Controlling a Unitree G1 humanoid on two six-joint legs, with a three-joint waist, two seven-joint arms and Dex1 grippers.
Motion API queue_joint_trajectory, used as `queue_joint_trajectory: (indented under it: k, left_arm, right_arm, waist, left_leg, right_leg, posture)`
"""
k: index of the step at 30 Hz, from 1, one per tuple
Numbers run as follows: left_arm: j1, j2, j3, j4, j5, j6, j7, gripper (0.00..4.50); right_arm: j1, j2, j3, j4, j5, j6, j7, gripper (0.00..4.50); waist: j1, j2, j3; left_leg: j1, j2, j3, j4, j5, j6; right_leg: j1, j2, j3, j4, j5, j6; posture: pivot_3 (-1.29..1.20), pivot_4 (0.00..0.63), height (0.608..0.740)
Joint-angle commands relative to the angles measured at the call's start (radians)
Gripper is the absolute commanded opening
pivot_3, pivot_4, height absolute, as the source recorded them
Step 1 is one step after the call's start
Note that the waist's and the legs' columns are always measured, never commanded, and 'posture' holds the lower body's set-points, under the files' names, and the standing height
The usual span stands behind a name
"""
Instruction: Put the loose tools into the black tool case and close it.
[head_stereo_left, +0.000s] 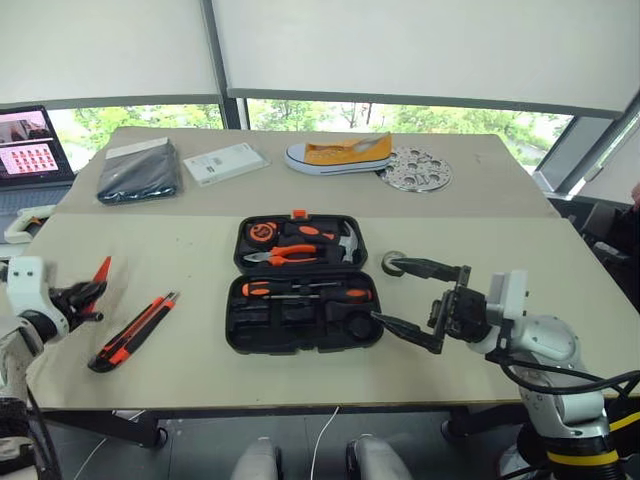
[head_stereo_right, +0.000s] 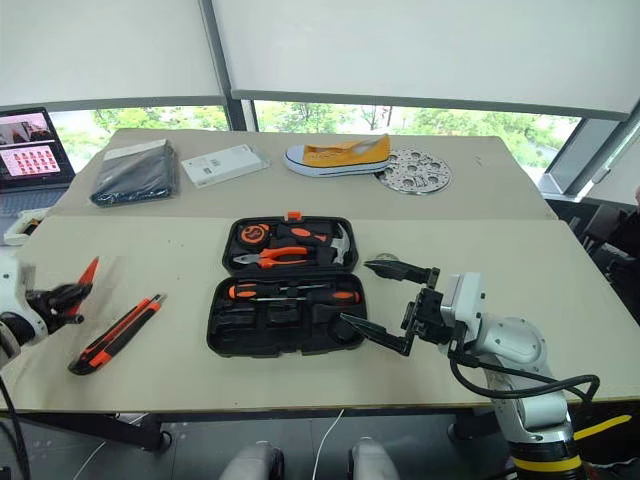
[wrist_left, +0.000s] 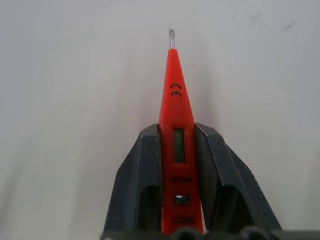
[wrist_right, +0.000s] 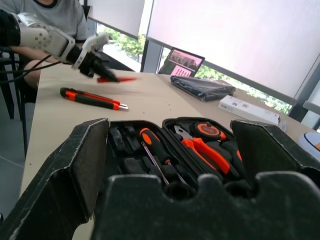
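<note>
My left gripper (wrist_left: 172, 165) pinched the small orange tester screwdriver (wrist_left: 173, 100) between its two black fingers, blade tip pointing away from the wrist, and held it above the pale table (head_stereo_left: 200, 370) at my far left, well apart from the case. The black tool case (head_stereo_left: 300, 285) lay open at the middle of the table. Its far half carried the pliers (head_stereo_left: 285, 255), the hammer (head_stereo_left: 340, 240) and the tape measure (head_stereo_left: 262, 233). Its near half held two black-and-orange screwdrivers (head_stereo_left: 305, 291) side by side in their slots, and the dark tape roll (head_stereo_left: 362, 326) sat loose on the table just right of the case.

The utility knife (head_stereo_left: 133, 331) lay loose on the table, between my left gripper and the case. My right gripper (head_stereo_left: 400, 298) hung spread wide just beside the case's right edge, holding nothing; its fingers framed the open case in the right wrist view.

The step in hand, as I judged it, was carrying the tester to the case. The next move called for swinging it rightward over the near half and lining it up with a free slot there before letting go. The knife and the lid would still remain.
</note>
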Motion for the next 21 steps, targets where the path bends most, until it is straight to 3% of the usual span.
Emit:
queue_joint_trajectory:
  k: [1, 3, 6, 11, 15, 21]
  left_arm:
    - [0.022, 0.033, -0.038, -0.188, -0.087, -0.066, -0.279, 0.48]
    - [0.043, 0.050, -0.092, -0.281, -0.122, -0.017, -0.381, 0.48]
    - [0.037, 0.082, -0.292, -0.464, -0.083, 0.008, -0.510, 0.48]
    - [-0.092, 0.070, -0.511, -0.458, 0.127, -0.051, -0.499, 0.48]
    - [-0.182, 0.048, -0.620, -0.448, 0.238, -0.061, -0.479, 0.48]
    - [-0.254, 0.010, -0.675, -0.409, 0.305, -0.068, -0.453, 0.48]
  right_arm:
    - [0.015, -0.061, -0.047, -0.012, -0.002, -0.039, 0.054, 4.50]
    - [0.028, -0.100, -0.049, 0.012, -0.028, -0.072, 0.101, 4.50]
    - [0.022, -0.135, -0.071, 0.062, -0.022, -0.078, 0.122, 4.50]
    - [0.012, -0.137, -0.070, 0.076, -0.027, -0.080, 0.122, 4.50]
    - [0.037, -0.141, -0.078, 0.050, -0.029, -0.071, 0.112, 4.50]
    - [0.061, -0.140, -0.082, 0.020, -0.031, -0.062, 0.084, 4.50]
  waist:
    - [0.000, 0.000, 0.000]
    - [-0.003, 0.000, 0.000]
    - [-0.005, 0.000, 0.000]
    - [-0.010, 0.001, 0.001]
    - [-0.008, 0.001, 0.001]
    - [-0.010, 0.001, 0.001]
  left_leg:
    - [0.000, 0.000, 0.000, 0.000, 0.000, 0.000]
    - [0.001, -0.001, 0.001, 0.000, 0.000, 0.000]
    - [0.001, 0.000, 0.001, 0.000, 0.000, 0.000]
    - [0.002, 0.000, 0.002, 0.000, 0.000, 0.000]
    - [0.002, 0.001, 0.001, 0.000, 0.001, 0.001]
    - [0.000, 0.000, 0.001, 0.001, 0.001, 0.001]
  right_leg:
    - [0.001, 0.000, 0.001, -0.001, 0.000, 0.000]
    - [0.001, -0.001, 0.001, -0.001, 0.000, 0.001]
    - [0.001, 0.000, 0.002, -0.001, -0.001, 0.002]
    - [0.001, 0.002, 0.003, 0.000, -0.004, 0.008]
    - [0.001, 0.005, 0.004, 0.001, -0.004, 0.008]
    - [0.000, 0.004, 0.005, 0.000, -0.004, 0.008]
  posture:
    - [0.00, 0.150, 0.740]
    - [0.00, 0.150, 0.740]
    - [0.00, 0.150, 0.740]
    - [0.00, 0.150, 0.740]
    - [0.00, 0.150, 0.740]
    - [0.00, 0.150, 0.740]
